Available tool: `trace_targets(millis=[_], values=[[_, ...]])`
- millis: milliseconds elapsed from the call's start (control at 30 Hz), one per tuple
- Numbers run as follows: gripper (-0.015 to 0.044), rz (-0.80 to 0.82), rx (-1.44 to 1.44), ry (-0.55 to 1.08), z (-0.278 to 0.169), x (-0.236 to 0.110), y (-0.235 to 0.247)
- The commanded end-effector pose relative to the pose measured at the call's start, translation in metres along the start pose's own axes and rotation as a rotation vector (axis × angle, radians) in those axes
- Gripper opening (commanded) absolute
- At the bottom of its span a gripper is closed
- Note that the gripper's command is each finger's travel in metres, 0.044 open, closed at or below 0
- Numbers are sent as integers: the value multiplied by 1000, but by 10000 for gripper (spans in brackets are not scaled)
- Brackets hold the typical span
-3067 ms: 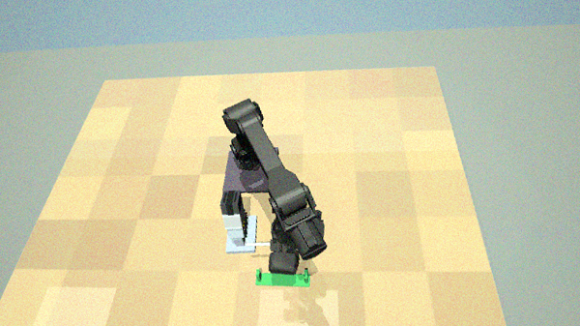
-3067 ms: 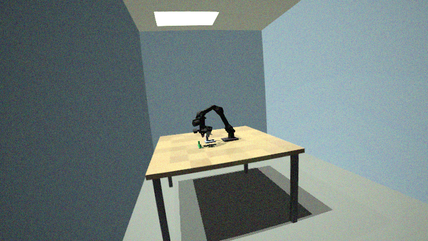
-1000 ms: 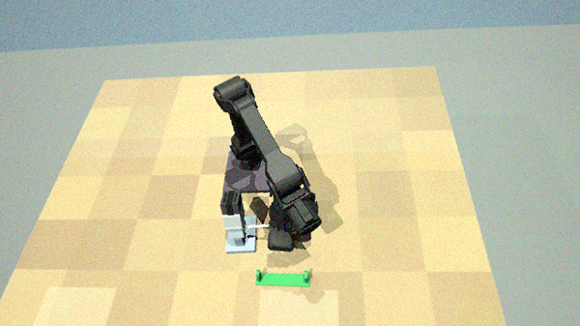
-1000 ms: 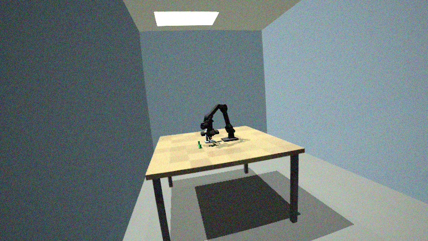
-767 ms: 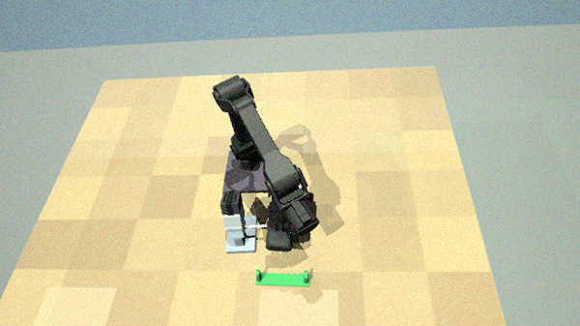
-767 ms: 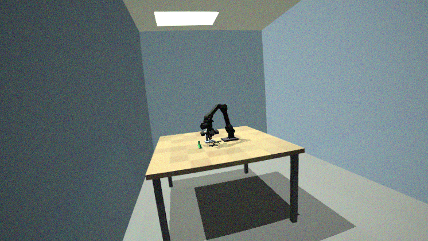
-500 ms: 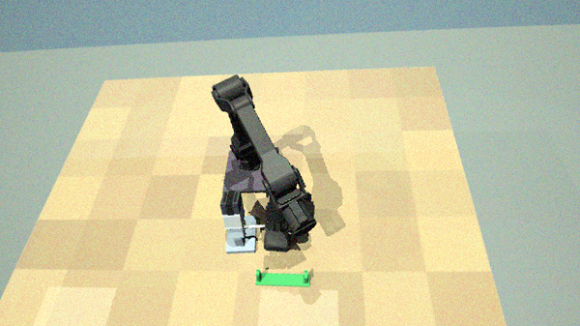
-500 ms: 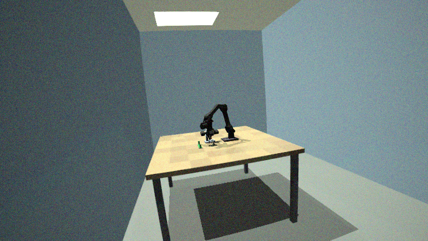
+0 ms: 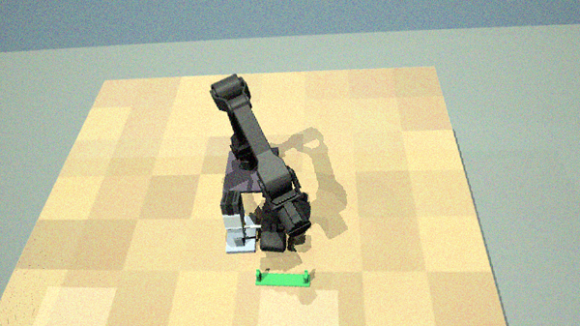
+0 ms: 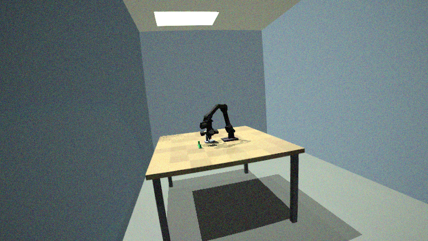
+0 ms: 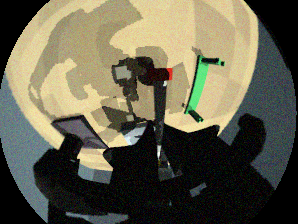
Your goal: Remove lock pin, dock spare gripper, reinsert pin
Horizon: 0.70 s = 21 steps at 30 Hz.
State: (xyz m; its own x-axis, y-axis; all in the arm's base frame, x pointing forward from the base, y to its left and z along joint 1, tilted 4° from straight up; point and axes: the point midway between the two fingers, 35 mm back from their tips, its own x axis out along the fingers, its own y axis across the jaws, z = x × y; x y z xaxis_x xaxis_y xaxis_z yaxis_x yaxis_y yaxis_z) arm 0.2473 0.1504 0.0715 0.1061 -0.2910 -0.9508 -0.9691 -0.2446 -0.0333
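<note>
The white mount [image 9: 238, 243] [image 11: 128, 72] stands on the table in front of the arm's base. The dark spare gripper [image 9: 230, 203] sits upright on top of the mount, in the socket. My gripper [image 9: 261, 227] [image 11: 152, 121] is right beside the mount on its right and is shut on the lock pin [image 11: 168, 74] at its red head. The pin's dark shaft points sideways at the mount, and its tip is at or in the socket; I cannot tell how deep it goes. In the exterior view the arm [image 10: 208, 131] bends down over the mount.
A green cradle [image 9: 282, 279] [image 10: 199, 145] [image 11: 198, 86] with two small end posts lies empty on the table, just in front of the mount. The arm's dark base plate [image 9: 239, 181] [image 11: 79, 131] lies behind the mount.
</note>
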Motion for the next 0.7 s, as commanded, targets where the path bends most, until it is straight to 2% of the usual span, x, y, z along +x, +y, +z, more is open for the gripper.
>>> trace_targets(millis=[0, 667], values=[[0, -2, -2, 3, -3, 1, -1], [0, 5, -4, 3, -15, 4, -1]])
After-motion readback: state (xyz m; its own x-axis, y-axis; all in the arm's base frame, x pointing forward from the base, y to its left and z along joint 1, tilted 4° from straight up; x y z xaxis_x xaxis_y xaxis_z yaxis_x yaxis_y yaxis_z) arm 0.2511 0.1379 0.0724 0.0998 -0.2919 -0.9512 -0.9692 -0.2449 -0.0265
